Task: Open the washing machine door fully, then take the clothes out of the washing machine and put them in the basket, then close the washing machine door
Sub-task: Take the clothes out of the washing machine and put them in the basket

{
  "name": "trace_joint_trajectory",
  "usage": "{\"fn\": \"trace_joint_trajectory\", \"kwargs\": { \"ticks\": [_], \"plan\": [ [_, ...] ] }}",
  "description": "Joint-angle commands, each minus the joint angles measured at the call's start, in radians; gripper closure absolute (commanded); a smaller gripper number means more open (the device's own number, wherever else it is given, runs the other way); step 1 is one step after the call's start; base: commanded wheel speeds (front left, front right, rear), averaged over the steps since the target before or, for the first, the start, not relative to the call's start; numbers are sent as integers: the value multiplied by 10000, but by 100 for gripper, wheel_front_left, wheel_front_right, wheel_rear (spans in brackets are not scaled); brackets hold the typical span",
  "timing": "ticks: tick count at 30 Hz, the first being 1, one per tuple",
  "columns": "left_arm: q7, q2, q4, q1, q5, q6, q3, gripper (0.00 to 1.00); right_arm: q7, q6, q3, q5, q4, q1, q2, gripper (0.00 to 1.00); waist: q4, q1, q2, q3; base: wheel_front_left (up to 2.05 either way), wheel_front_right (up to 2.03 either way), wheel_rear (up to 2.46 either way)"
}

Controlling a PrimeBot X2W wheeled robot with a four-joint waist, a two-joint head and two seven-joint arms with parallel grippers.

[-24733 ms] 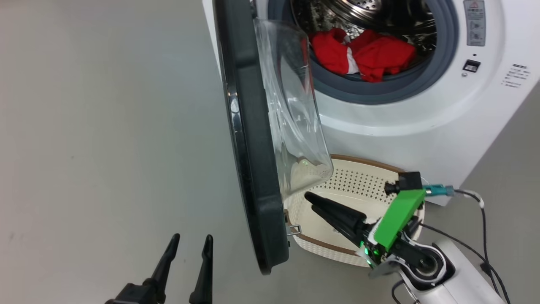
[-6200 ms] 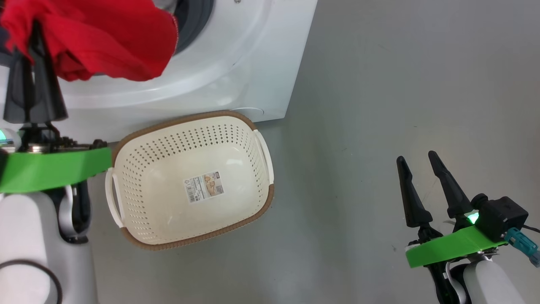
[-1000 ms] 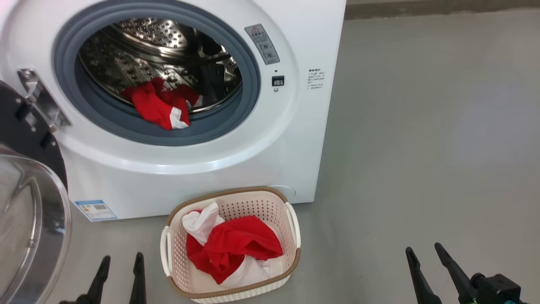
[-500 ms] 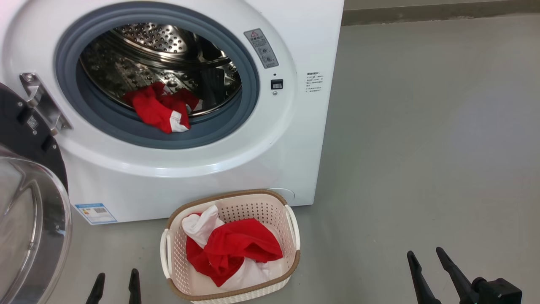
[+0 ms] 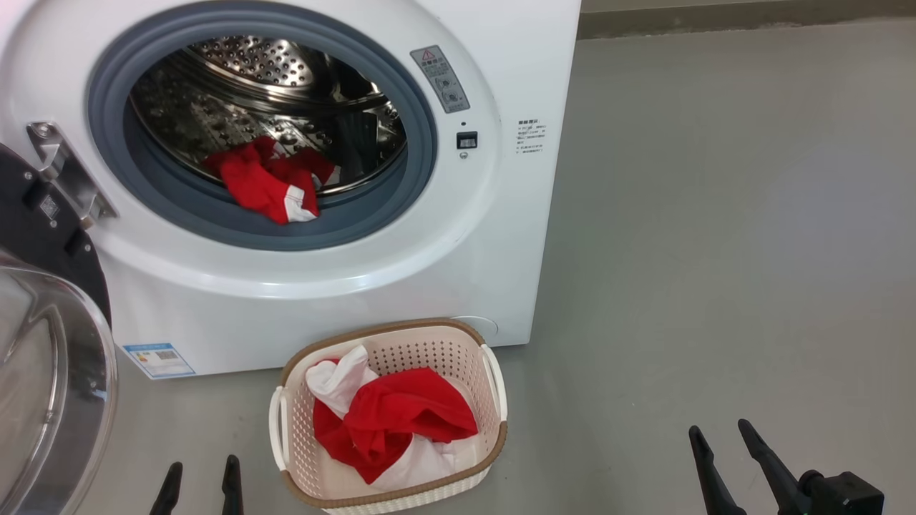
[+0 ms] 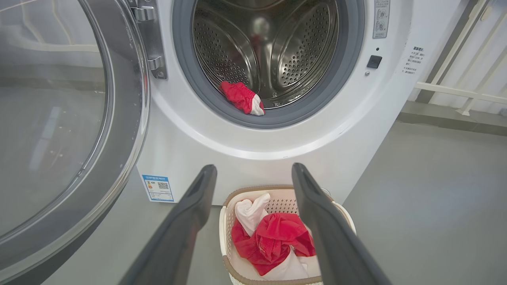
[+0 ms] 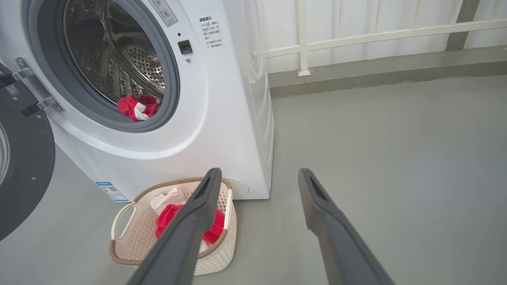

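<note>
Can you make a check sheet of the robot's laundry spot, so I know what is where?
Surface: grey floor; the basket stands on it in front of the washer.
Job's things: door swung wide open; one red-and-white piece at the front of the drum; more clothes in the basket.
Clutter: nothing seen.
Grippers: left gripper and right gripper both open, holding nothing.
Cables: nothing seen.
Surroundings: white railing behind a grey kerb.

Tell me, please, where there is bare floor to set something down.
Bare: the grey floor right of the washing machine and basket. Crowded: the strip between the basket, the machine's front and the open door on the left.
</note>
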Motion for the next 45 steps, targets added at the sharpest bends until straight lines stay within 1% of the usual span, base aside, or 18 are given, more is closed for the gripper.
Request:
{"fn": "trace_joint_trajectory", "kwargs": {
  "ticks": [1, 6, 10, 18, 27, 28, 30, 31, 40, 45],
  "plan": [
    [-53, 106, -207, -334, -69, 74, 272, 0, -65, 73, 226, -4, -264, -219, -139, 0, -13, 0, 0, 35, 0, 0, 0],
    [-53, 106, -133, -665, -6, 44, 149, 0, -65, 73, 224, 7, -300, -392, -88, 0, -11, 0, 0, 326, 0, 0, 0],
    [-53, 106, 137, -1329, 186, 32, -31, 0, -65, 73, 140, 4, -368, -614, -28, 0, 67, 0, 0, 763, 0, 0, 0],
    [-53, 106, 1025, -3513, 587, 53, -350, 0, -65, 73, 159, 5, -461, -1340, 84, 0, -41, 0, 0, 1909, 0, 0, 0],
    [-53, 111, 2477, -6285, 1251, 149, -529, 0, -65, 73, 258, 80, -521, -2295, 215, 0, -495, 0, 0, 3276, 0, 0, 0],
    [-53, 111, 2477, -6285, 1251, 149, -529, 0, -65, 73, 258, 80, -521, -2295, 215, 0, -495, 0, 0, 3276, 0, 0, 0],
    [-53, 200, 3102, -7146, 1458, 201, -496, 0, -65, 73, 328, 107, -529, -2558, 263, 0, -675, 0, 0, 3675, 0, 0, 0],
    [-53, 200, 3102, -7146, 1458, 201, -496, 0, -65, 73, 328, 107, -529, -2558, 263, 0, -675, 0, 0, 3675, 0, 0, 0],
    [-53, 600, 5017, -9549, 1916, 521, -518, 0, -65, 73, 452, 194, -561, -3085, 369, 0, -1043, 0, 0, 4670, 0, 0, 0],
    [-53, 918, 5986, -10747, 2093, 858, -501, 0, -65, 73, 579, 225, -592, -3294, 403, 0, -1239, 0, 0, 5104, 0, 0, 0]
  ]
}}
